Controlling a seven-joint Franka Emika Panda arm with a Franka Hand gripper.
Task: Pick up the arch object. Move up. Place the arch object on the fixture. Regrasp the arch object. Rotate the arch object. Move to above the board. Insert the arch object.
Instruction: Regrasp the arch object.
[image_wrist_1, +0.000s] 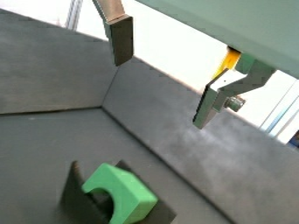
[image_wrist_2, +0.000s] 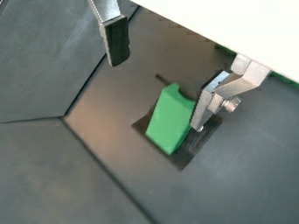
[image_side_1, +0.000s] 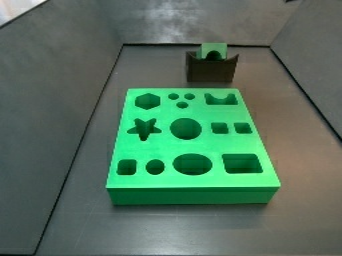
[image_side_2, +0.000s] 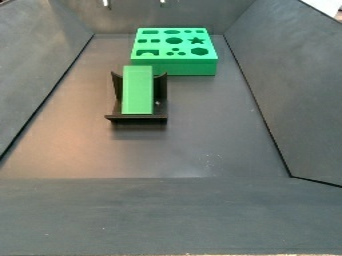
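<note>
I see the arch object (image_side_2: 136, 90) sitting on the fixture (image_side_2: 134, 117), free of the claw. In a side view it reads as a long green block lying along the fixture's top, with the dark holder showing beneath and at its near end. In a side view from the opposite end, the arch object (image_side_1: 213, 50) pokes up out of the dip in the top of the fixture (image_side_1: 211, 69), which stands at the far end of the floor.

In a wrist view the arch object (image_wrist_1: 119, 191) shows its curved notch, and the fixture (image_wrist_1: 82, 192) wraps dark around it. In a wrist view looking more from above, the green block (image_wrist_2: 170, 117) lies on the dark holder (image_wrist_2: 187, 156).

The gripper (image_wrist_1: 163, 79) hangs above the arch object with its jaws spread wide and nothing between them. I can see both fingers (image_wrist_1: 121, 42) as flat plates with dark pads, well clear of the block. In the wrist view looking more from above the gap between them shows floor. The gripper (image_wrist_2: 158, 74) does not show in either side view.

The board (image_side_1: 190, 145) lies flat on the floor in the middle of the bin, nearer than the fixture in that side view. The board (image_side_2: 174, 48) lies just beyond the fixture, apart from it.
</note>
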